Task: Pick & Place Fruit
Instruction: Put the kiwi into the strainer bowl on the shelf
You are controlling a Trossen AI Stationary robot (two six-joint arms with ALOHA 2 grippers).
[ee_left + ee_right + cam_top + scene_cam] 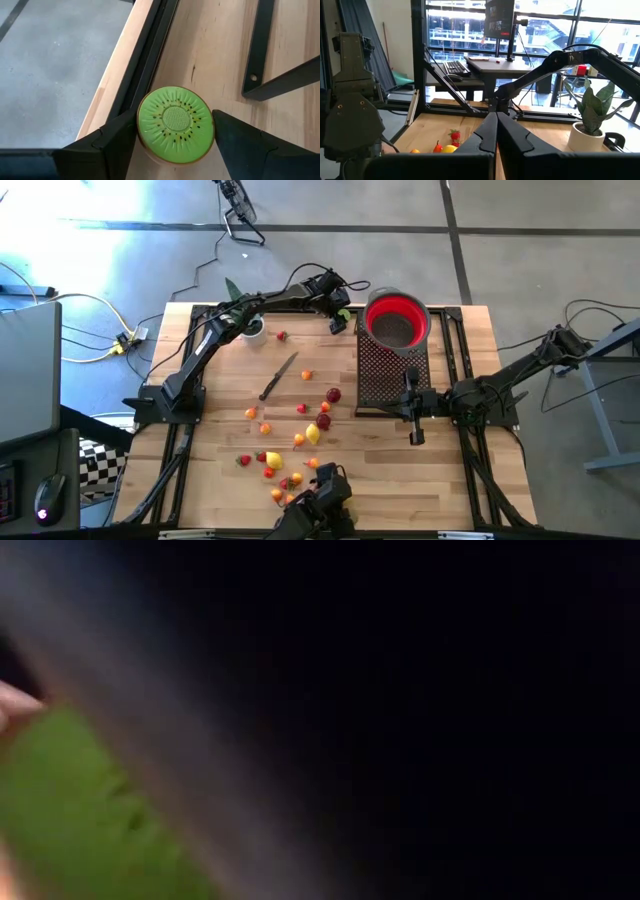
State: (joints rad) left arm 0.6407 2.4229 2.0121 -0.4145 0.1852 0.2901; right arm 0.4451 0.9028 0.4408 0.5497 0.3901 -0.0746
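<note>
Kiwi half carried toward the red bowl

A green kiwi half is held between the fingers of the left gripper, near the far edge of the surface and just beside the red bowl; a short move over the rim and a release are judged next. The right gripper rests shut by the black mesh tray. Other fruit, a knife and a potted plant lie clear of the path.

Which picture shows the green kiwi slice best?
The left wrist view: the kiwi slice is large there, between the left end effector's fingers. The high view shows a green speck; the low view, a green blur; the right wrist view, nothing.
</note>
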